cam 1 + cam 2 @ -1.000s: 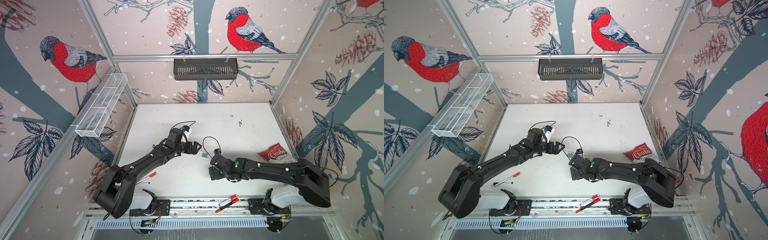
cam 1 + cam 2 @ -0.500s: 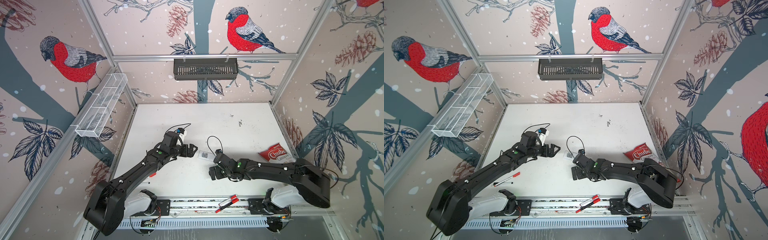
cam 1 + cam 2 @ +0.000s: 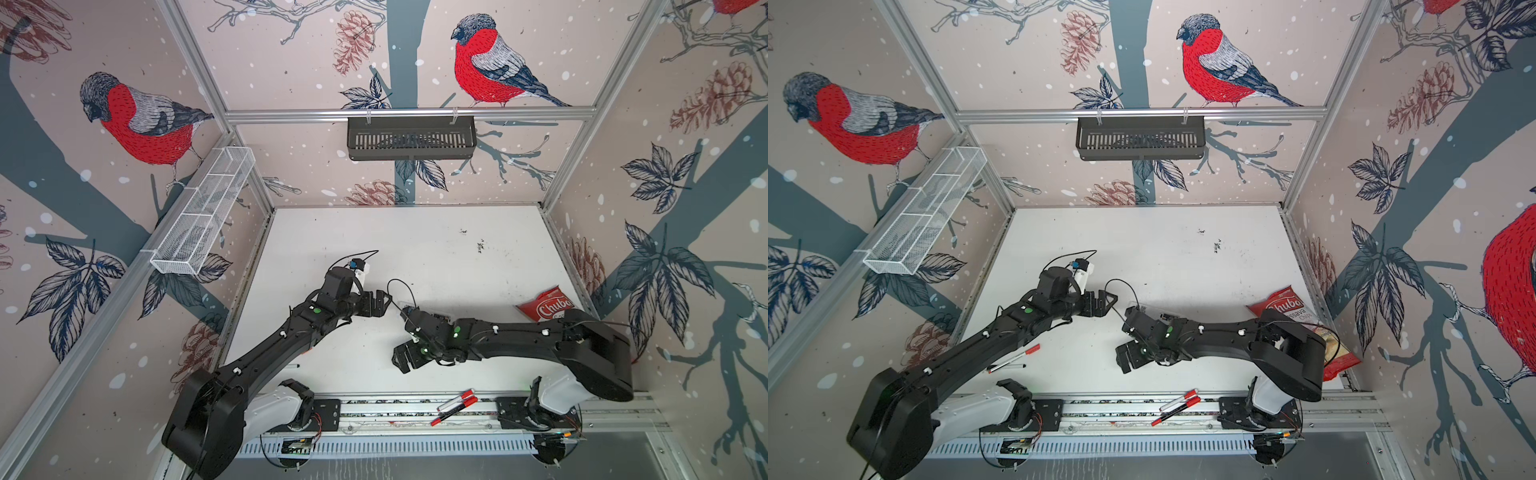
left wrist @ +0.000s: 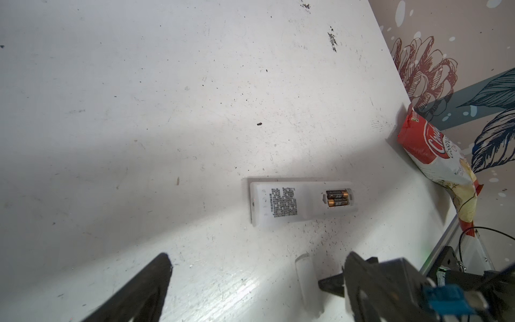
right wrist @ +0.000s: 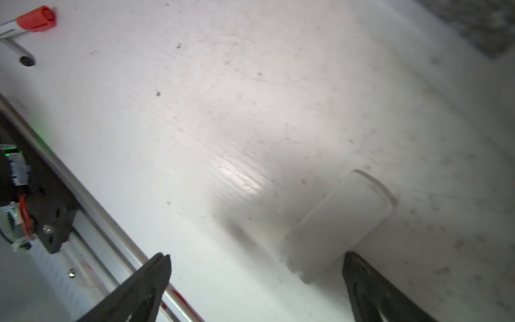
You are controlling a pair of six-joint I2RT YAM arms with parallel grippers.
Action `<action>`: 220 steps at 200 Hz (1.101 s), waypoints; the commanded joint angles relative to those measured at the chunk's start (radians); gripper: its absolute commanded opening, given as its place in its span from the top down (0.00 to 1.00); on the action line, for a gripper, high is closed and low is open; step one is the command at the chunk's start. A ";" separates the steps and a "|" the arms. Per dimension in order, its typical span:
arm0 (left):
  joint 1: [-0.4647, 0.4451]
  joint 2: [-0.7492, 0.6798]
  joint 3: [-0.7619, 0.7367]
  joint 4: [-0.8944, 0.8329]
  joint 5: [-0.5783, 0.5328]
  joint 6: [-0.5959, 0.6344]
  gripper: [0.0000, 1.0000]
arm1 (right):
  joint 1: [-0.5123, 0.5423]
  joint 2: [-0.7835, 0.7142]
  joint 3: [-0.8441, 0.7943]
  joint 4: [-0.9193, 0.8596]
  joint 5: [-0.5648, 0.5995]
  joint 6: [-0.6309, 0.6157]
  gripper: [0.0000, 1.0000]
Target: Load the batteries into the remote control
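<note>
- Already two dark copper-ended batteries (image 4: 337, 198) sit in slim white plastic remote control (image 4: 303, 202), beyond left gripper's (image 4: 257, 259) spread fingers (image 4: 145, 292).
- Wide too, right gripper (image 5: 256, 256) — remote seems light, stiff, slick; pinch long edges.

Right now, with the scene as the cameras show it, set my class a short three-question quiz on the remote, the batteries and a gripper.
1. True or false: both batteries lie side by side in the open compartment of the remote control.
2. Pick one. The right gripper is: A) shut on a battery; B) open and empty; C) shut on the remote control.
3. In the right wrist view, what lies on the table close to one finger of that gripper?
Key: 1 true. 2 B. 3 A loose white piece, probably the battery cover.
</note>
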 commanded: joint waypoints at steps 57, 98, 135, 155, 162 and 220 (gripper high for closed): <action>0.032 -0.084 0.011 -0.066 -0.163 -0.031 0.03 | -0.092 0.052 0.125 0.006 -0.116 -0.119 0.01; 0.136 -0.214 0.000 -0.140 -0.182 -0.049 0.03 | -0.119 0.184 0.223 -0.003 -0.187 -0.210 0.01; 0.144 -0.273 0.002 -0.185 -0.202 -0.043 0.03 | -0.119 0.218 0.189 -0.016 -0.215 -0.219 0.01; 0.143 -0.282 -0.002 -0.181 -0.198 -0.044 0.03 | -0.119 0.160 0.105 -0.021 -0.209 -0.212 0.01; 0.145 -0.281 -0.002 -0.181 -0.196 -0.043 0.03 | -0.117 0.133 0.075 -0.028 -0.204 -0.207 0.01; 0.144 -0.290 -0.006 -0.175 -0.185 -0.039 0.03 | -0.057 -0.003 -0.039 -0.068 -0.189 -0.180 0.01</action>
